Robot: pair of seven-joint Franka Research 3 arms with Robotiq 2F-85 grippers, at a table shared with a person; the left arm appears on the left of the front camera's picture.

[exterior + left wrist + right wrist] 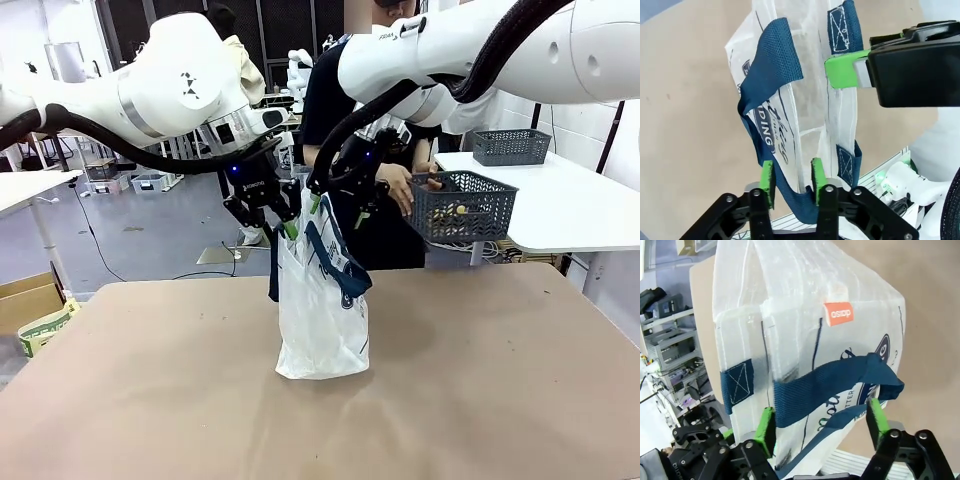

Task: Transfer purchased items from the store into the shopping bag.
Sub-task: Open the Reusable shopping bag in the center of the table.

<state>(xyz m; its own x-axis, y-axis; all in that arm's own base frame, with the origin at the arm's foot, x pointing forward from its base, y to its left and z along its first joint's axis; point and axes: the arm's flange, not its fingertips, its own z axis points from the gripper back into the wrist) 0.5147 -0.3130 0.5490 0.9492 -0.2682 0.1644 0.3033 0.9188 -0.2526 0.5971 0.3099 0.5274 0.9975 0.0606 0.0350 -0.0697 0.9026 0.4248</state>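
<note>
Straddling the translucent whitish plastic shopping bag's (322, 320) rim, right gripper (820, 420) jaws gape; left gripper (792, 177) jaws half-closed, grip unclear.

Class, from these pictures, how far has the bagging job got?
Done: the translucent whitish plastic shopping bag with navy straps stands upright on the brown table. In hand: the left claw and right claw straddle its top edges, the right one open. Remaining: the goods sit in the dark grey lattice basket that the person's hand holds; none visibly bagged.
</note>
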